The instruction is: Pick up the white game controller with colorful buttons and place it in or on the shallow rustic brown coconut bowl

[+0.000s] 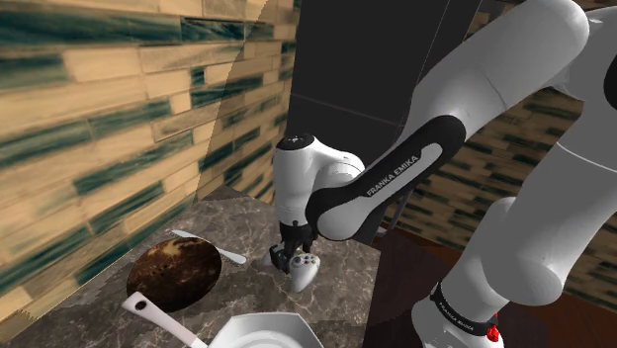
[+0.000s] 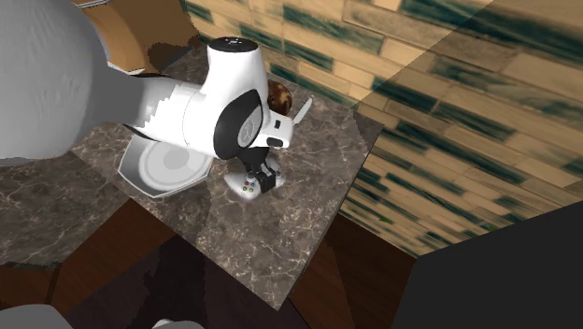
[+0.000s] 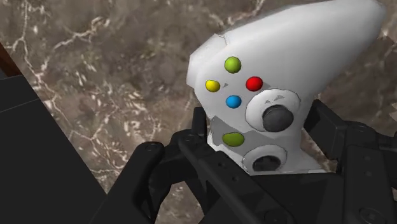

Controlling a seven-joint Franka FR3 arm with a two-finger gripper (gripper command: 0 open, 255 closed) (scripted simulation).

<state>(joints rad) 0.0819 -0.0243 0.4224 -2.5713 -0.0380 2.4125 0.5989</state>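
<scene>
Black two-finger gripper (image 3: 264, 167) is clenched on the white game controller w/ green, yellow, red and blue buttons (image 3: 280, 70). Its fingers (image 3: 191, 156) straddle the controller's middle, and a handle of it sticks out on either side.

In the shoulder view the gripper (image 1: 290, 255) is mid-frame, w/ the controller (image 1: 306, 271) hanging at or just over the dark veined marble counter (image 1: 247, 287); can't tell if it's clear of it. The shallow mottled brown bowl (image 1: 174, 271) sits lower left of that frame, apart from the controller. A pale spoon (image 1: 211, 245) lies by its rim, and a white octagonal plate (image 1: 265, 331) is at the bottom edge.

Risks, imo:
- The grip may let the controller swing or slip out mid-carry.
- A low path could clip the spoon or the bowl rim.
- The bowl is shallow, so the controller may slide off on release.
</scene>
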